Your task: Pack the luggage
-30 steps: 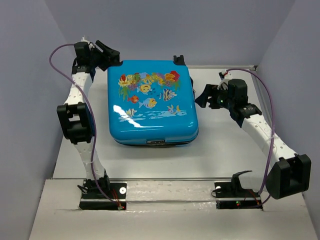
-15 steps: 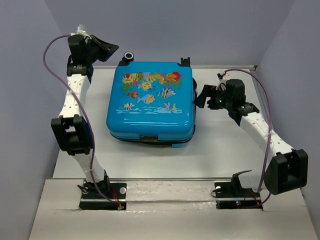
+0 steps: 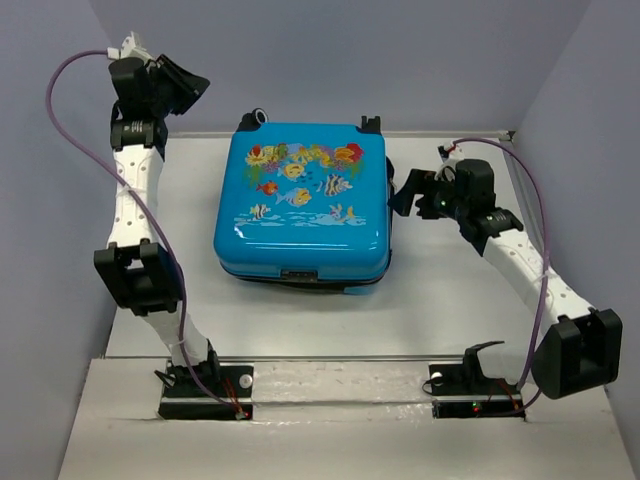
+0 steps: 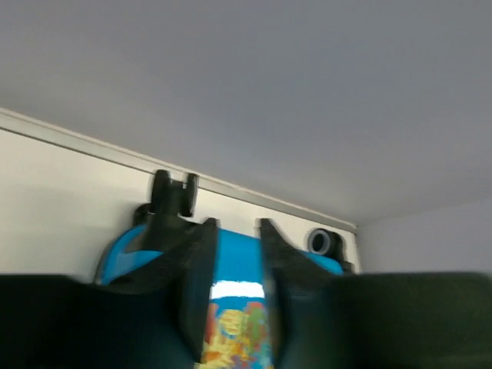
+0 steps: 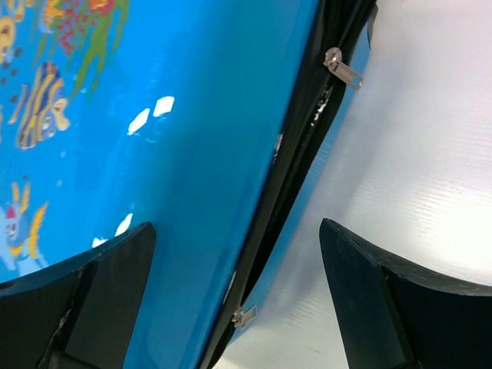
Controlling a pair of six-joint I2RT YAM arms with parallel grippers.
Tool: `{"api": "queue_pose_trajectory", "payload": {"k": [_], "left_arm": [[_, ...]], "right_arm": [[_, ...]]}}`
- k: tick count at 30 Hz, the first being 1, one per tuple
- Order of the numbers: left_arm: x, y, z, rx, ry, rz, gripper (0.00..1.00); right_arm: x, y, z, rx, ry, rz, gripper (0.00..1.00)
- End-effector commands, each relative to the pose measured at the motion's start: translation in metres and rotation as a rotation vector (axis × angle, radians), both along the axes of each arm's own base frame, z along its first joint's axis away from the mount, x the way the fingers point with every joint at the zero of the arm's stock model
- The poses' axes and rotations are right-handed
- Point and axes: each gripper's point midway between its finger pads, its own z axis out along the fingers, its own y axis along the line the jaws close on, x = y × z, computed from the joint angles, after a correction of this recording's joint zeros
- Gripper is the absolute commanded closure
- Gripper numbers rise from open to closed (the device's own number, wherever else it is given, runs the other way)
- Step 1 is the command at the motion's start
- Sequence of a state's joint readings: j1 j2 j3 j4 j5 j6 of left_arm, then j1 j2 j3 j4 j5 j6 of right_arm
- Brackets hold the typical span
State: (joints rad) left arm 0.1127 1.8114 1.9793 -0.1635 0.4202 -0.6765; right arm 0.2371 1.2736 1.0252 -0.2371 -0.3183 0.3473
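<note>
The luggage [image 3: 300,205] lies shut and flat mid-table, its fish-and-coral face up and its black wheels [image 3: 255,117] at the far edge. My left gripper [image 3: 192,88] hangs high above the table's back-left corner, well clear of the case. In the left wrist view the left gripper [image 4: 235,227] has a narrow gap between its fingers [image 4: 198,284] with nothing in it, and the luggage [image 4: 234,265] shows beyond. My right gripper [image 3: 398,196] sits at the case's right side. In the right wrist view the right gripper [image 5: 236,229] is wide open, astride the black zipper seam [image 5: 296,165], holding nothing.
Two metal zipper pulls [image 5: 344,69] [image 5: 242,315] hang on the seam. Grey-blue walls [image 3: 60,200] close in on the left, back and right of the white table [image 3: 450,290]. The arm bases [image 3: 205,385] [image 3: 475,385] sit at the near edge.
The left arm has lifted up and back from the case's far-left corner. The case turned slightly and now lies a little askew. The right arm has barely moved.
</note>
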Motion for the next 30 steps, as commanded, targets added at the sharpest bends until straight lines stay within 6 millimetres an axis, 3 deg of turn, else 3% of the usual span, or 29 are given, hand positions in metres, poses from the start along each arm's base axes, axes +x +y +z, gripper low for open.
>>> {"api": "queue_pose_trajectory", "payload": {"k": [1, 3, 5, 8, 11, 17, 24, 28, 29, 30], "left_arm": [[-0.016, 0.032, -0.068, 0.133, 0.110, 0.086, 0.31], [-0.006, 0.026, -0.101, 0.146, 0.178, 0.027, 0.22], [0.005, 0.009, -0.117, 0.139, 0.178, -0.089, 0.12], [0.014, -0.021, -0.116, 0.125, 0.125, -0.231, 0.01], [0.030, -0.045, -0.122, 0.134, 0.109, -0.314, 0.01], [0.070, -0.055, -0.148, 0.123, 0.128, -0.311, 0.01], [0.107, -0.081, -0.160, -0.019, 0.086, -0.379, 0.01], [0.110, -0.095, -0.153, -0.088, 0.016, -0.415, 0.10], [0.109, -0.096, -0.150, -0.099, 0.001, -0.415, 0.27], [0.108, -0.097, -0.148, -0.112, -0.010, -0.418, 0.36]], "right_arm": [[-0.011, 0.007, 0.026, 0.040, -0.081, 0.032, 0.07], [-0.012, 0.007, 0.023, 0.040, -0.074, 0.036, 0.07], [-0.013, 0.009, 0.019, 0.044, -0.062, 0.048, 0.06], [-0.014, 0.009, 0.016, 0.042, -0.058, 0.050, 0.06], [-0.014, 0.009, 0.011, 0.036, -0.049, 0.052, 0.05], [-0.014, 0.013, 0.007, 0.053, -0.030, 0.065, 0.05], [-0.019, 0.012, -0.003, 0.041, -0.012, 0.073, 0.05], [-0.021, 0.009, -0.003, 0.030, -0.016, 0.063, 0.05], [-0.023, 0.008, -0.004, 0.024, -0.018, 0.066, 0.05], [-0.024, 0.008, -0.007, 0.021, -0.015, 0.066, 0.05]]}}
